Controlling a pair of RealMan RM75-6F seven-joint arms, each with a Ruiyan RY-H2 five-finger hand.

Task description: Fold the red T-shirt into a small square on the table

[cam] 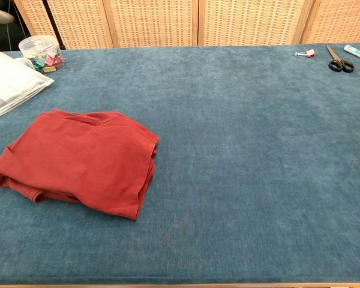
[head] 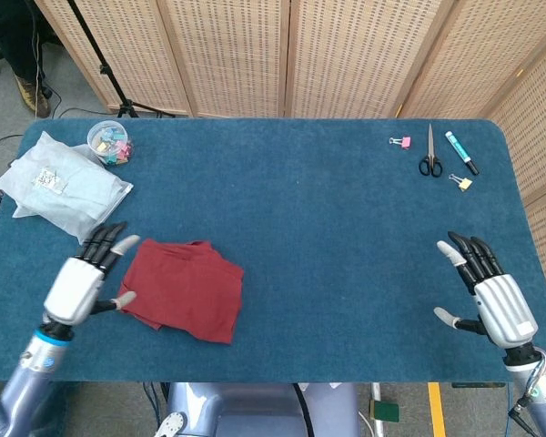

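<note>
**Red shirt lies folded, hands off**

The red T-shirt [head: 184, 287] lies as a rough, lumpy square near the counter's [head: 328, 218] seven o'clock corner. My left hand [head: 84, 280] hovers at the shirt's nine o'clock, empty, fingers spread; my right hand [head: 487, 293] waits well apart at four o'clock, equally empty and spread. I judge folding nearly done; next comes squaring loose edges or pressing flat.

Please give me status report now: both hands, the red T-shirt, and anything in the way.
Left hand open, beside the shirt's left edge. Right hand open, far right, holding nothing. Red T-shirt folded, lying free on the table. Nothing in the way.
</note>
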